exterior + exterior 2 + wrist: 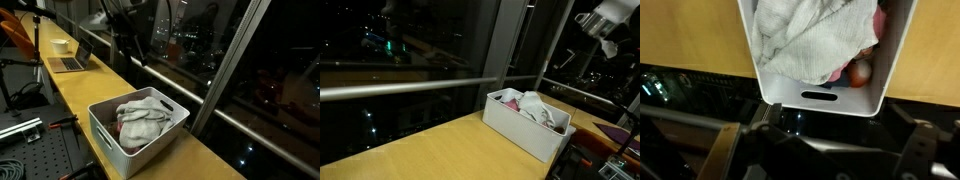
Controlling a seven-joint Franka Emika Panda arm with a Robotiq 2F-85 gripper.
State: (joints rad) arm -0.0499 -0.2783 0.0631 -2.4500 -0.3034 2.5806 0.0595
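Observation:
A white plastic bin (105, 130) stands on a wooden counter (75, 95) by a dark window. It holds a crumpled grey-white cloth (145, 112) over something pink-red. In the wrist view the bin (830, 100) is at the top, with the cloth (805, 40), a pink piece (878, 22) and an orange-red thing (858, 72) inside. My gripper (820, 150) is open and empty, its dark fingers wide apart, high above and off the bin's short end. It shows in both exterior views (133, 52) (609, 45).
A laptop (70, 62) and a white cup (60, 45) sit further along the counter. An orange chair (15, 35) stands behind. A metal breadboard table with cables (30, 135) lies below the counter. A window post (235, 60) and a rail (410, 88) border the counter.

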